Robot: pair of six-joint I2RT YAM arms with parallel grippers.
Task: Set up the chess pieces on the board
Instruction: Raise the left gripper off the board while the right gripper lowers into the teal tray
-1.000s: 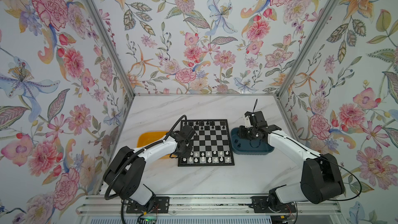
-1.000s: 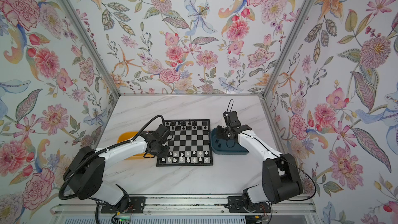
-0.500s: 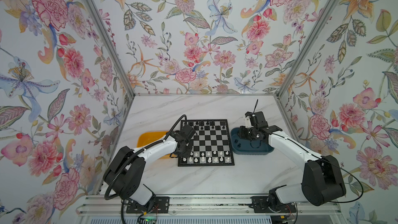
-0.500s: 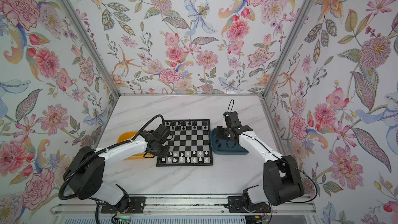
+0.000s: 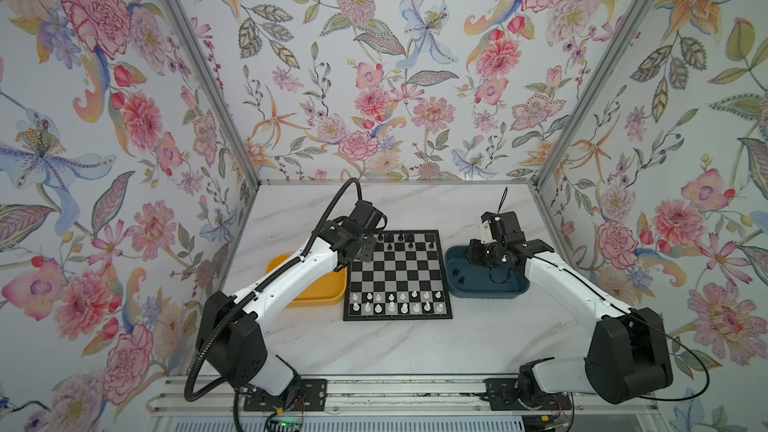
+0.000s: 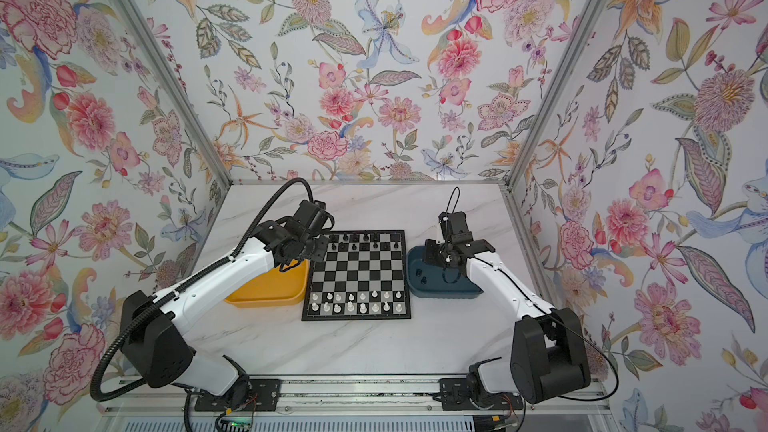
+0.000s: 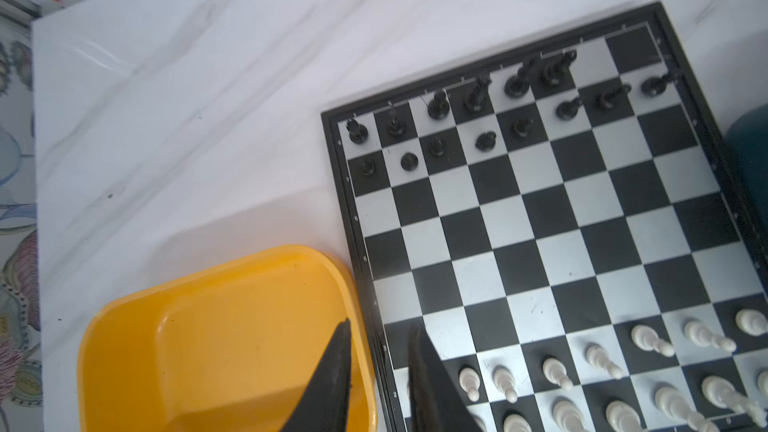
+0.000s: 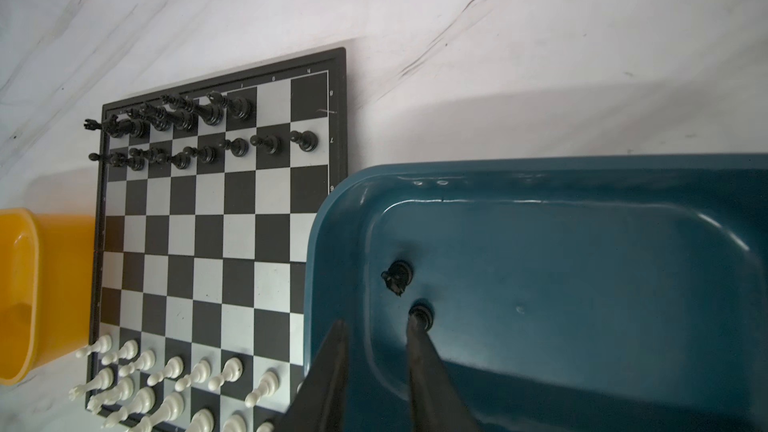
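Observation:
The board point(image 5: 397, 274) point(image 6: 357, 272) lies mid-table. White chess pieces point(image 5: 395, 303) fill its two near rows and black chess pieces point(image 5: 399, 241) stand in its two far rows. Two more black pieces point(image 8: 398, 274) point(image 8: 422, 317) sit in the dark blue tray point(image 8: 540, 164). My left gripper point(image 7: 380, 324) point(image 5: 361, 249) hangs open and empty over the seam between the yellow tray point(image 7: 208, 347) and the board's left edge. My right gripper point(image 8: 376, 320) point(image 5: 476, 257) is part open above the blue tray, with its fingertips well above the black pieces and nothing between the fingers.
The yellow tray point(image 5: 316, 297) touches the board's left side and looks empty. The blue tray point(image 5: 511, 288) sits against the board's right side. Flowered walls close in the marble table point(image 5: 415, 351) on three sides.
My left arm has risen and drawn back toward the board's far left corner. The right gripper has stayed over the blue tray.

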